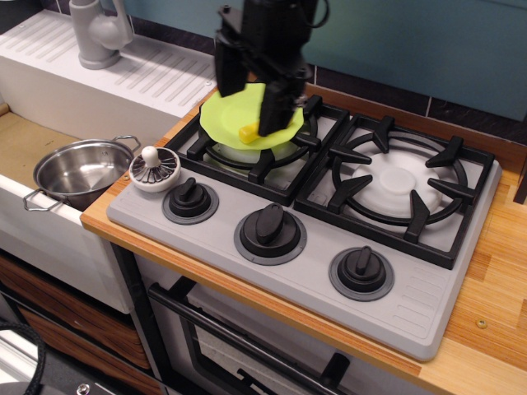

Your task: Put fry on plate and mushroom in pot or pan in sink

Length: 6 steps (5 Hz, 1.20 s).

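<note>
The yellow fry (247, 133) lies on the lime-green plate (230, 115), which rests on the back left burner. My gripper (249, 111) hangs just above the plate, open and holding nothing; its right finger (272, 111) covers part of the fry. The white mushroom (154, 169) sits upside down, stem up, on the grey stove top's left front corner. To its left, the steel pot (78, 171) stands empty in the sink (20, 144).
Black burner grates (403, 181) cover the right side of the stove, with three black knobs (270, 226) in front. A grey tap (99, 33) stands on the ribbed white drainboard (156, 74). Wooden counter (494, 271) runs along the right.
</note>
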Available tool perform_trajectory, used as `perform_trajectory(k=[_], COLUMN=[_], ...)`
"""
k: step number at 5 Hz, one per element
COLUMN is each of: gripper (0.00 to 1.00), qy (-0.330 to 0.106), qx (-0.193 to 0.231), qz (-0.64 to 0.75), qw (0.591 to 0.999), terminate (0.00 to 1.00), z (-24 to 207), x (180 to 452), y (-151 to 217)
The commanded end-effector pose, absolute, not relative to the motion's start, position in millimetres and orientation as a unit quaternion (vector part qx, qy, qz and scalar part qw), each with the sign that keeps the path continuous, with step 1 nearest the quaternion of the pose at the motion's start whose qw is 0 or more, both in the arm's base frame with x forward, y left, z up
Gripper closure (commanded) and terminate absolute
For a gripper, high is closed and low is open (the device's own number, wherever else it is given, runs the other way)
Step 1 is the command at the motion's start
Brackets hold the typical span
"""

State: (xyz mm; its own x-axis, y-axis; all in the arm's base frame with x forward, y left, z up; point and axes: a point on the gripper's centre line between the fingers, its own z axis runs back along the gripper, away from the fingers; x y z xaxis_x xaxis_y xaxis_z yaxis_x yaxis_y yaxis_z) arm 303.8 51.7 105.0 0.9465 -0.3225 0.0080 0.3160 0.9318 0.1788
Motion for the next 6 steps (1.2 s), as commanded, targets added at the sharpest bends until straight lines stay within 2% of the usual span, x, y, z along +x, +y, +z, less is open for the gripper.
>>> perform_trajectory(k=[1,2,4,6], gripper=[0.00,0.00,0.00,0.00], qy=[-0.105,-0.121,-0.130,-0.138], qx=[0.140,0.147,0.130,0.123], qz=[-0.119,-0.099,-0.029,-0.008], qw=[0.977,0.977,0.983,0.983], terminate=[0.00,0.00,0.00,0.00], z=[122.1,114.8,90.7,72.5], x=[295.7,293.9,281.7,275.6], y=[89.0,101.6,113.0,110.7])
